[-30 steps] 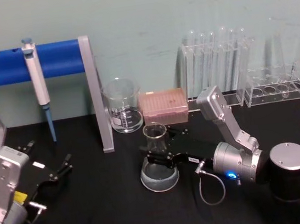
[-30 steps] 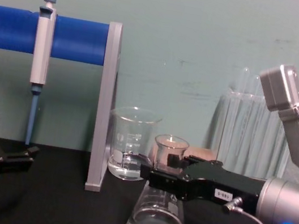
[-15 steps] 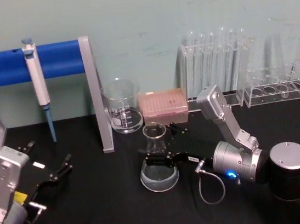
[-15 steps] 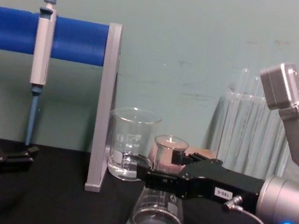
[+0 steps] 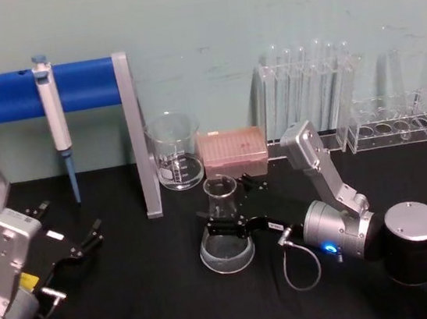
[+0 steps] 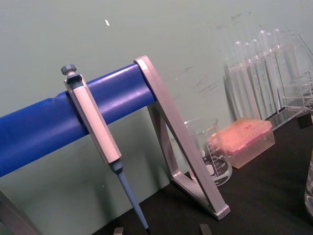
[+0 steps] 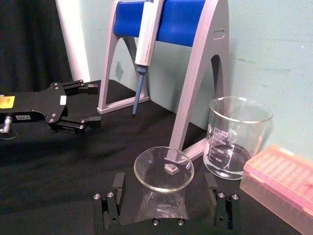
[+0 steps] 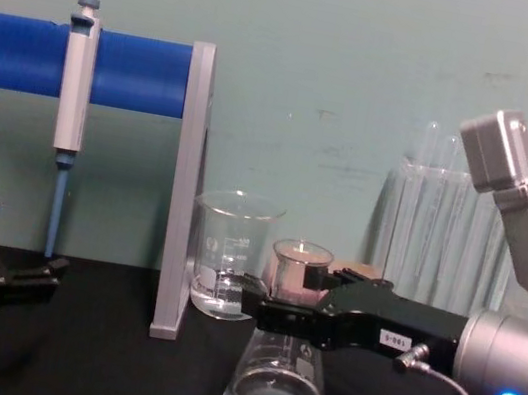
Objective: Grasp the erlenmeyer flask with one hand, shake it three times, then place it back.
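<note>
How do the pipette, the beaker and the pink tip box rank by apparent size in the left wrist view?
1. pipette, longest, though nearest the camera
2. beaker and pink tip box: alike, not ranked

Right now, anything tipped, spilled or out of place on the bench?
Nothing stands out. The erlenmeyer flask stands upright on the black table with the right end effector around its neck, jaws open. Beaker, pink tip box and test tube rack sit upright; the pipette hangs on its stand. No spill visible. Left end effector sits parked.
</note>
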